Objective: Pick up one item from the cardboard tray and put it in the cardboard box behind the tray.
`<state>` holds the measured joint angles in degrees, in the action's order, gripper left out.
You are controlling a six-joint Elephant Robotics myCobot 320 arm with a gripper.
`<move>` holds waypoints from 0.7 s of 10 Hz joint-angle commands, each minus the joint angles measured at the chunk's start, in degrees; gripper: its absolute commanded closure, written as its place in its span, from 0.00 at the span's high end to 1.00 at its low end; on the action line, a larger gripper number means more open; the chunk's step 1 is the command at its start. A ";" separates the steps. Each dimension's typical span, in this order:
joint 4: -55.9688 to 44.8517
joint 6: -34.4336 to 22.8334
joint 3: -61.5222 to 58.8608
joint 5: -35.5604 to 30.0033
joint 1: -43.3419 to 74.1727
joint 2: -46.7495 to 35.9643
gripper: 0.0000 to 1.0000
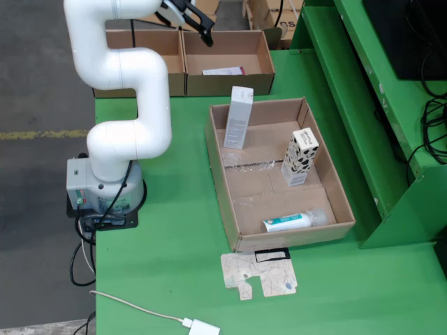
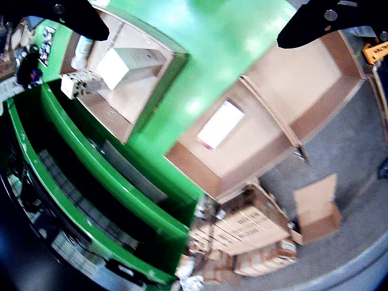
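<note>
A flat, pale carton with a reddish edge (image 1: 223, 71) is seen lying on the floor of the cardboard box (image 1: 260, 78) behind the tray, its long axis running left to right in the fixed view and its broad face turned up; in the wrist view it appears as a pale rectangle (image 2: 220, 123). The black end effector (image 1: 188, 19) is held above that box with its fingers spread apart and nothing between them. In the cardboard tray (image 1: 225, 195) on the green surface (image 1: 167, 251), a tall white carton (image 1: 238, 117) is stood upright at the far left corner, a black-spotted white carton (image 1: 299, 158) is stood upright, slightly tilted, and a white tube with a teal band (image 1: 290, 222) is laid on its side along the near wall, pointing left to right.
</note>
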<state>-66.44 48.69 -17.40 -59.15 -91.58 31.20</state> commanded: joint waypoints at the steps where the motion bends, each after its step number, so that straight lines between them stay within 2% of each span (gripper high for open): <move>1: -25.00 -4.40 -25.46 -0.52 7.68 1.15 1.00; 2: -25.00 -4.40 -25.46 -0.52 7.68 1.15 1.00; 3: -29.62 -8.09 -31.56 -1.35 13.80 -0.01 1.00; 4: -29.62 -8.09 -31.56 -1.35 13.80 -0.01 1.00; 5: -32.12 -13.58 -39.29 -3.54 21.69 1.54 1.00; 6: -32.85 -16.16 -42.61 -4.61 25.15 2.55 1.00; 7: -32.85 -16.16 -42.61 -4.61 25.15 2.55 1.00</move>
<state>-85.34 38.14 -36.29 -63.28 -76.64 33.92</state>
